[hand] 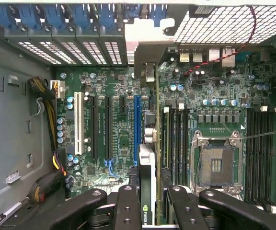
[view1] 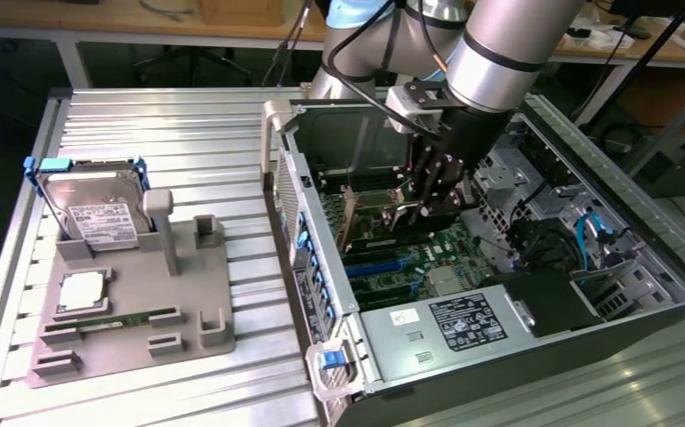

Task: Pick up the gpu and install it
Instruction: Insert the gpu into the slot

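My gripper (view1: 428, 206) reaches down into the open computer case (view1: 307, 294) and is opening around the gpu (view1: 349, 222), a thin card on edge. In the wrist view the gpu (hand: 147, 177) runs edge-on between my black fingers (hand: 128, 201), and its silver end bracket (hand: 145, 43) points toward the row of blue rear slot clips (hand: 56, 14). The card is above the green motherboard (hand: 114, 96), just beside the long blue slot (hand: 137, 129). Whether its lower edge touches the board is hidden.
On the slatted table at the exterior view's left stands a grey holder (view1: 189, 294) with a silver hard drive (view1: 100, 213), a square chip (view1: 82, 292) and a narrow memory stick (view1: 117, 318). Inside the case are the power supply (view1: 462, 320), cables (view1: 592, 231) and the empty processor socket (hand: 217, 163).
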